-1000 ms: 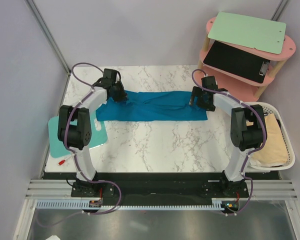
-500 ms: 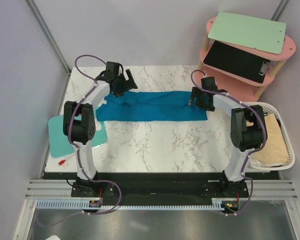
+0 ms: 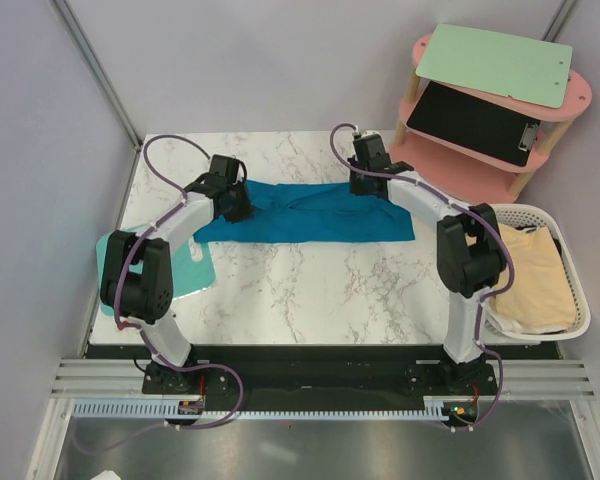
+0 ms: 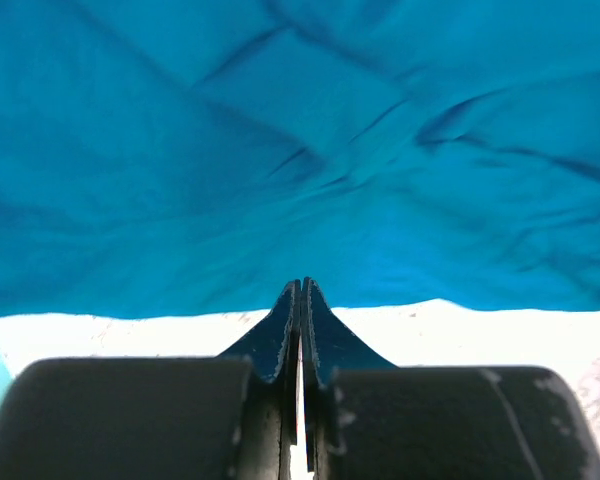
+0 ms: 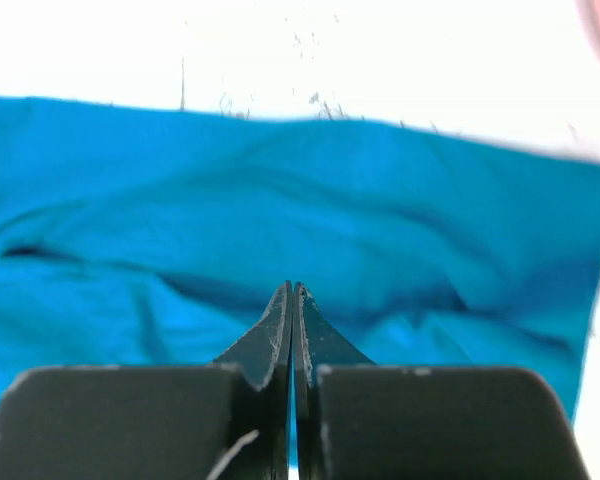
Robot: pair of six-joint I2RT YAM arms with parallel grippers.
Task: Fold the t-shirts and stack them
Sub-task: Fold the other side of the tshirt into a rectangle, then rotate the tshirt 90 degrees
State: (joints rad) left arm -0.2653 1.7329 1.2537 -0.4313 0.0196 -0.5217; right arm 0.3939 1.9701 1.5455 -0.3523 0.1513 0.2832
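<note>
A deep teal t-shirt [image 3: 310, 215] lies as a long, wrinkled band across the far half of the marble table [image 3: 310, 290]. My left gripper [image 3: 242, 207] is shut over its left part. In the left wrist view the closed tips [image 4: 302, 285] end at the edge of the teal cloth [image 4: 280, 150], with nothing seen between them. My right gripper [image 3: 360, 188] is shut at the shirt's far edge near the middle. Its closed tips [image 5: 292, 288] hover over the teal cloth [image 5: 280, 200]. Cream t-shirts [image 3: 540, 285] lie heaped in the basket.
A white mesh basket [image 3: 580, 300] stands at the table's right edge. A mint-green board [image 3: 202, 268] lies at the left edge, partly under my left arm. A pink shelf [image 3: 580, 95] at the back right carries a green board [image 3: 495, 65] and a black clipboard [image 3: 475, 122].
My right gripper has moved left along the shirt's far edge, from the right end to near the middle, and shut. The left gripper opened near the far left corner, then returned onto the cloth, shut.
</note>
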